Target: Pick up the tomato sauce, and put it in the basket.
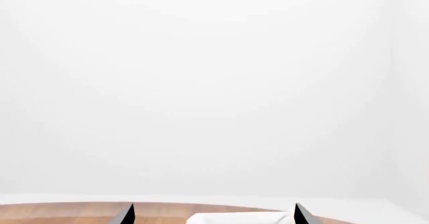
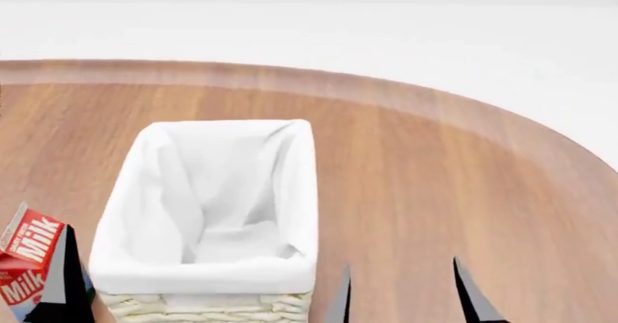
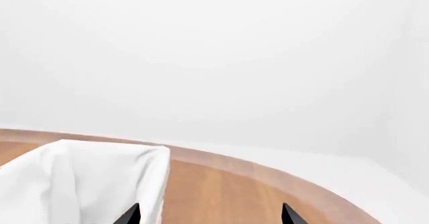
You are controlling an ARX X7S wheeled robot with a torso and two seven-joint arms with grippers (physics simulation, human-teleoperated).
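The tomato sauce can is out of view in every frame. The basket [image 2: 214, 269], cream wicker with a white cloth liner, stands at the near left of the round wooden table, and nothing shows inside it. My right gripper [image 2: 406, 294] is open and empty, low over the table just right of the basket's near corner. In the right wrist view, the right gripper [image 3: 209, 216] has one fingertip beside the basket [image 3: 80, 179]. My left gripper [image 1: 214, 215] is open and empty, with the liner's white cloth [image 1: 234, 218] between its tips.
A red and white milk carton [image 2: 27, 261] stands at the near left, beside the basket, with a dark finger [image 2: 66, 272] against it. The table's curved edge [image 2: 540, 131] runs along the far and right side. A plain white wall lies beyond.
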